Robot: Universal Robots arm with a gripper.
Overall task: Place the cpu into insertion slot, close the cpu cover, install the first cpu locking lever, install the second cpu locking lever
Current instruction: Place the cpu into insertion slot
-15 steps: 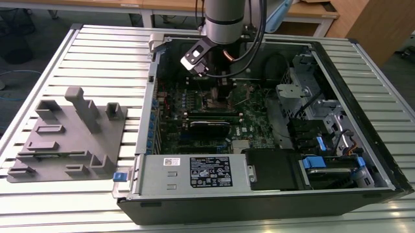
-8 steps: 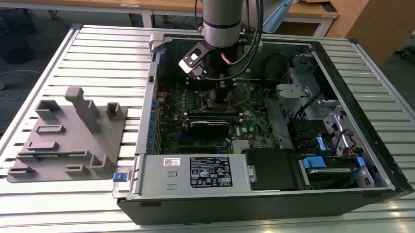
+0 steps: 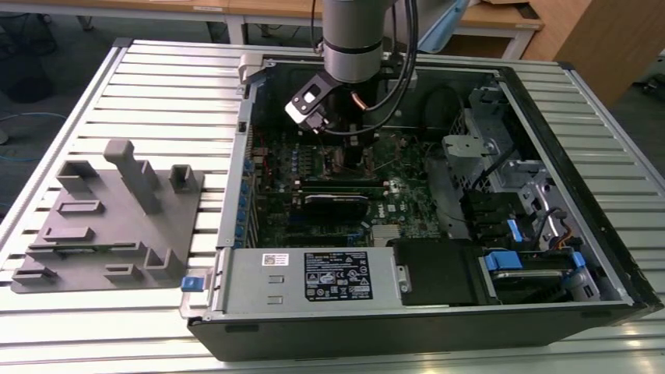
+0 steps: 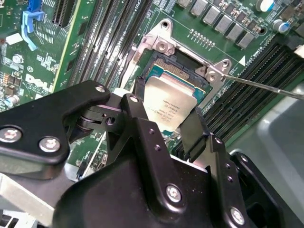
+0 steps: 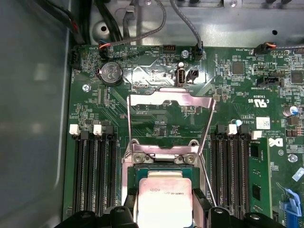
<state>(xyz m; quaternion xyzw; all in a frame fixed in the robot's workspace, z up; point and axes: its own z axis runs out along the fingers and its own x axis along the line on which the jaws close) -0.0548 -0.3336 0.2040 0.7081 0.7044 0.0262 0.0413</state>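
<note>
The scene holds 1 arm (image 3: 353, 31), 1 gripper (image 4: 165, 109) with 2 black fingers (image 4: 191, 135), 1 cpu (image 4: 173, 102), 1 insertion slot (image 4: 167, 65) and 1 cpu cover (image 5: 168, 99). In the second wrist view, 1 thin metal lever rod (image 4: 266, 86) runs out from a corner of the slot. In the first wrist view, 2 banks of long black memory slots (image 5: 97, 171) flank the socket, and 1 round coin battery (image 5: 110, 72) sits on the green circuit board (image 5: 90, 104).

In the exterior view, 1 open computer case (image 3: 416, 319) lies on a table (image 3: 156, 86) of silvery ribbed slats. 1 grey fixture plate (image 3: 104, 218) lies beside the case, toward the exterior view's left. Wooden desks (image 3: 499, 15) stand behind the table, and the arm reaches down into the case.

The cpu is a flat square with a silver-grey metal face bearing small print and a green edge around it. It sits directly over the slot, partly covering its dark, gold-speckled centre. Whether it is fully seated I cannot tell. The 2 fingers are closed in on 2 opposite edges of the cpu, gripping it. The cover is swung open, away from the slot, with bare board showing through its square window.
</note>
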